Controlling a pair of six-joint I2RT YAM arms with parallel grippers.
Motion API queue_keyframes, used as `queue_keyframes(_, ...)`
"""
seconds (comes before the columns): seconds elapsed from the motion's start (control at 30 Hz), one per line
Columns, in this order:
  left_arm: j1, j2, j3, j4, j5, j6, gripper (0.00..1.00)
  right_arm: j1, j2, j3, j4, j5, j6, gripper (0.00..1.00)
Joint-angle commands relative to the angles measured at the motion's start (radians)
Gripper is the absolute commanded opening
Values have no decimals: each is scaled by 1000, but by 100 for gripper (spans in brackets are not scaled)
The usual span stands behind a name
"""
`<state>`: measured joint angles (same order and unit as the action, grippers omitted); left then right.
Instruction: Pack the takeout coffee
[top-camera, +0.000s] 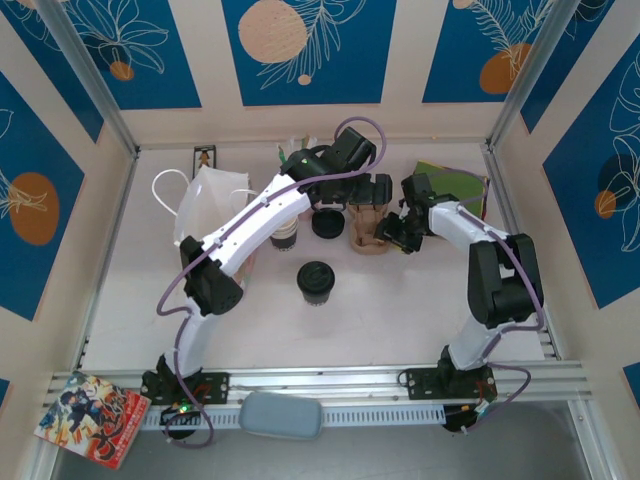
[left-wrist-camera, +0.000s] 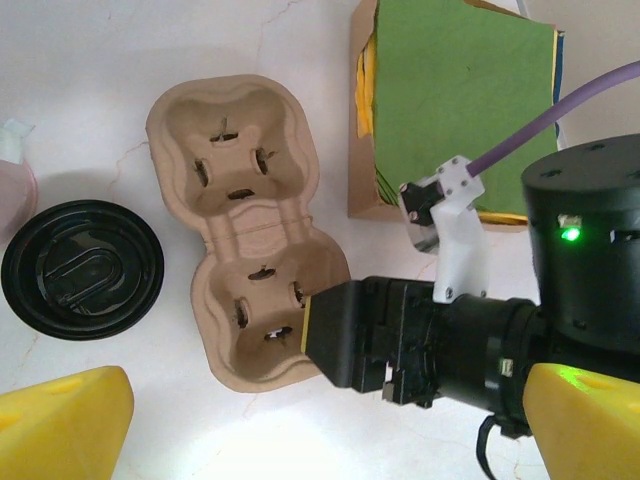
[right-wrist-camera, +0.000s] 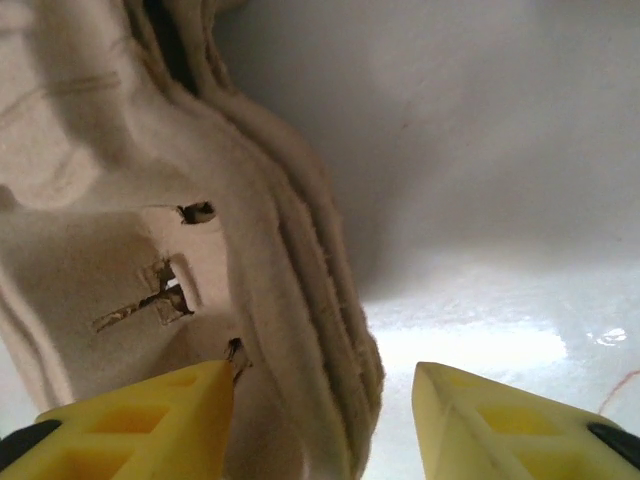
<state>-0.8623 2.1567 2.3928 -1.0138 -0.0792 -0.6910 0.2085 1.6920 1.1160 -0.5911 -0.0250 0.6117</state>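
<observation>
Looking down from above, the takeout coffee stands upright with its lid on, alone on the white table in front of the other things and well apart from both arms. Behind it a brown pulp carrier lies with a loose black lid just to its left, and a white paper bag sits farther left. The left gripper hangs over the far end of the carrier, while the right gripper reaches in at the carrier's right side. From the left wrist, both wells of the carrier are empty, the loose lid rests flat on the table beside it, and a green-topped cardboard packet lies to the right of the carrier. The left arm's yellow fingers sit at the two bottom corners, spread wide with nothing between them. From the right wrist, the yellow fingertips straddle the carrier's wall: one is inside a well against the pulp, the other outside over the table, with a strip of table showing between it and the rim, so the jaws stand half-spread and not clamped.
</observation>
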Motion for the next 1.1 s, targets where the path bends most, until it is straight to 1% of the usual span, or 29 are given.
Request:
queue_keyframes(0.0, -2, -8, 32, -24, -1, 4, 100, 20, -37, -35, -18, 13, 12, 50)
queue_keyframes(0.17, 5, -6, 32, -27, 6, 5, 100, 52, -105, -122, -6, 14, 47, 50)
queue_keyframes(0.37, 7, 0, 31, -37, 19, 5, 100, 119, -177, -185, -7, 17, 117, 49)
queue_keyframes(0.47, 8, 7, 30, -43, 30, -1, 96, 161, -211, -198, 8, 4, 141, 49)
queue_keyframes(0.53, 8, 16, 30, -46, 44, -15, 92, 175, -233, -184, -16, 34, 149, 50)
queue_keyframes(0.6, 8, 26, 29, -53, 53, -28, 88, 166, -269, -176, -44, 54, 149, 50)
queue_keyframes(0.77, 5, 56, 30, -82, 56, -44, 79, 103, -417, -205, -106, 72, 129, 51)
queue_keyframes(0.9, 4, 90, 31, -94, 58, -22, 68, 46, -550, -239, -174, 77, 104, 53)
queue_keyframes(0.97, 0, 108, 31, -91, 57, -5, 64, 16, -615, -253, -204, 82, 93, 54)
queue_keyframes(1.03, -3, 128, 32, -91, 49, 12, 57, -15, -676, -265, -224, 81, 83, 55)
queue_keyframes(1.07, -4, 140, 35, -91, 45, 20, 56, -29, -696, -269, -233, 79, 79, 55)
